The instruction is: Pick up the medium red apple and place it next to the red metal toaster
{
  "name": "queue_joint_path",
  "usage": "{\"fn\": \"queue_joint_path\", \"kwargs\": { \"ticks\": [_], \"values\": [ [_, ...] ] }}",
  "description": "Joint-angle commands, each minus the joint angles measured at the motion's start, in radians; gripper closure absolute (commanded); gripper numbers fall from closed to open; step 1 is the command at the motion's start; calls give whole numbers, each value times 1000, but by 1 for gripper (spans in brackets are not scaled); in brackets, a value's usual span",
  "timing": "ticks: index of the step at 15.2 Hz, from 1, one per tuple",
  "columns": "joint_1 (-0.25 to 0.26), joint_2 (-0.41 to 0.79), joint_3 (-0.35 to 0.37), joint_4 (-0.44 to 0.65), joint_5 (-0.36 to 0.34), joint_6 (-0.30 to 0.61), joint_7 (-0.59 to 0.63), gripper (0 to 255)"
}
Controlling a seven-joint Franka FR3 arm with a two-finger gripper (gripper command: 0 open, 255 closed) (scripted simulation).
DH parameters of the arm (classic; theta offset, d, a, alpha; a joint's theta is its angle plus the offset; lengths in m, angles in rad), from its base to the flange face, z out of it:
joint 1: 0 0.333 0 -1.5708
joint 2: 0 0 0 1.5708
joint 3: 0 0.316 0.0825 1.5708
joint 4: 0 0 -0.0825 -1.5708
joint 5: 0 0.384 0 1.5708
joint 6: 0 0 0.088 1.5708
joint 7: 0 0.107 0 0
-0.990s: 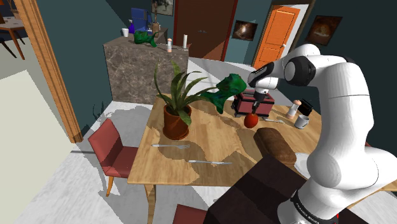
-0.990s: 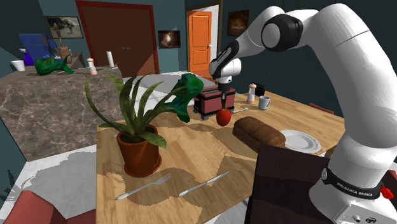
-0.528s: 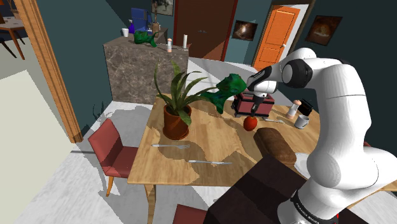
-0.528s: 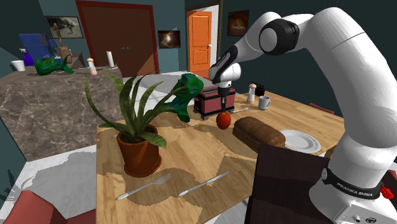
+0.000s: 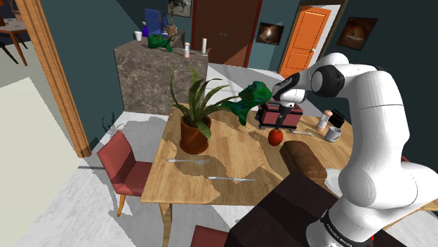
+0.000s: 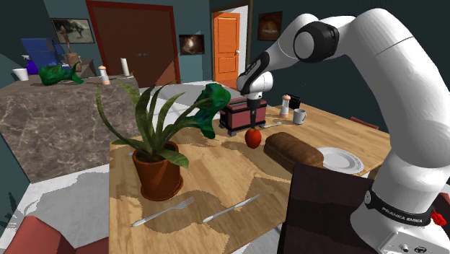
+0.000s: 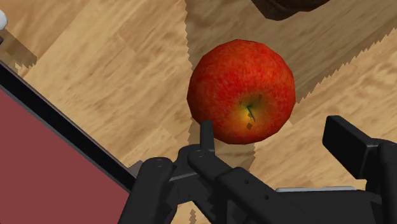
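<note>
Near to far, shoulder view:

- Bread loaf (image 5: pixel 303 160) lies at the near right of the table (image 5: pixel 231 151), close to the stand.
- Apple (image 5: pixel 276 136) is next. It sits on the wood just past the loaf's far end and just on the near side of the toaster (image 5: pixel 265 116). There's a small gap to the toaster in the second exterior view, so beside it, not touching.
- Gripper (image 5: pixel 283 125) hangs straight over the apple, pointing down, with the toaster right behind it.

Key relation:

- The apple (image 7: pixel 243 91) is directly under the fingers (image 7: pixel 348 141) but not centred between them. In the wrist view it's crowded toward the toaster-side finger.
- That fingertip overlaps the apple's outline. Can't tell whether it grazes the skin or only sits above it.
- The other finger has clear wood showing between it and the fruit.
- Fingers are spread wide, nothing clamped.
- The apple is round with its stem end up toward the camera, so there's no long axis to worry about.

My read:

- The place looks done, since the apple is beside the toaster with its weight on the table.
- What's left is the retreat, which should be a straight vertical lift.
- Any sideways drift toward the loaf would drag the toaster-side finger across the apple and could roll it.

Far right, the mug (image 6: pixel 298 116) is well clear.
</note>
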State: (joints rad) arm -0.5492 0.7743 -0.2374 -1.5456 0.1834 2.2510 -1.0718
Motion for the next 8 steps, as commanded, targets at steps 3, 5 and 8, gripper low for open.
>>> {"fn": "queue_joint_path", "kwargs": {
  "ticks": [3, 5, 8],
  "values": [
    [0, 0, 0, 0, 0, 0, 0, 0],
    [5, -40, -8, 4, -9, -44, 5, 0],
    [10, -73, -14, 13, -17, -85, 10, 0]
  ]
}}
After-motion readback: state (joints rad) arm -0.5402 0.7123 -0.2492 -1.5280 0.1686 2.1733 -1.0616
